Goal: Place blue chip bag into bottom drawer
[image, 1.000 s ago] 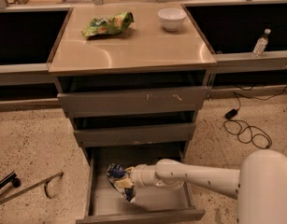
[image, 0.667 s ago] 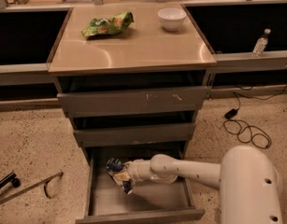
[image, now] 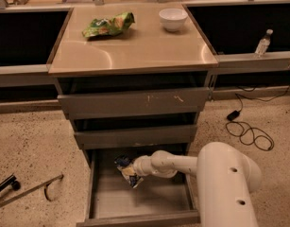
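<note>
In the bottom drawer (image: pixel 135 203), pincer (image: pixel 131 171) grips blue chip bag (image: pixel 123 164).

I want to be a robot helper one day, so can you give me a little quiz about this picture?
1. True or false: the white bowl sits on the cabinet top.
2. Which drawer does the gripper reach into: A top, B middle, C bottom drawer?
3. Fill in: the gripper is right at the ___ chip bag.
Key: 1 true; 2 C; 3 blue.
</note>
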Tool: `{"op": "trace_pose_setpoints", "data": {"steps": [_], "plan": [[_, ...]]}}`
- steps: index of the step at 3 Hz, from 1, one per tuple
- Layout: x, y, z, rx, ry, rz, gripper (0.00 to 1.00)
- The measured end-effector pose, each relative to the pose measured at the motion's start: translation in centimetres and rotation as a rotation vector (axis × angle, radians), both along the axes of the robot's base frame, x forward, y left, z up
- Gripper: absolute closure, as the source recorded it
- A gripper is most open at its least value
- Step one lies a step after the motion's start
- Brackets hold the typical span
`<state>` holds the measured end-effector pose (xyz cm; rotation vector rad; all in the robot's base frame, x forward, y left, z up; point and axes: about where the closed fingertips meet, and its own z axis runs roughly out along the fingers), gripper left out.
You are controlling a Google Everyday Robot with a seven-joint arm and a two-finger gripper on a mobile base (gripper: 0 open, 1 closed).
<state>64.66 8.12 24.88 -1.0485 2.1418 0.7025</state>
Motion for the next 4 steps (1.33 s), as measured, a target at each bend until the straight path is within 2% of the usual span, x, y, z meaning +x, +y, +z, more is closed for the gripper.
{"op": "trace_pose_setpoints", "data": {"steps": [1,2,3,4], "plan": [[0.5,-2.0,-3.8,-0.035,0.074,-0.042,1.00],[-0.2,-3.0,-5.6,-0.023,0.123,-0.053,1.00],[-1.4,-3.3,-6.1,0.021,0.168,-0.039,1.00],[-1.6,-3.2,-6.2,0.025,0.175,-0.031,0.82]]}}
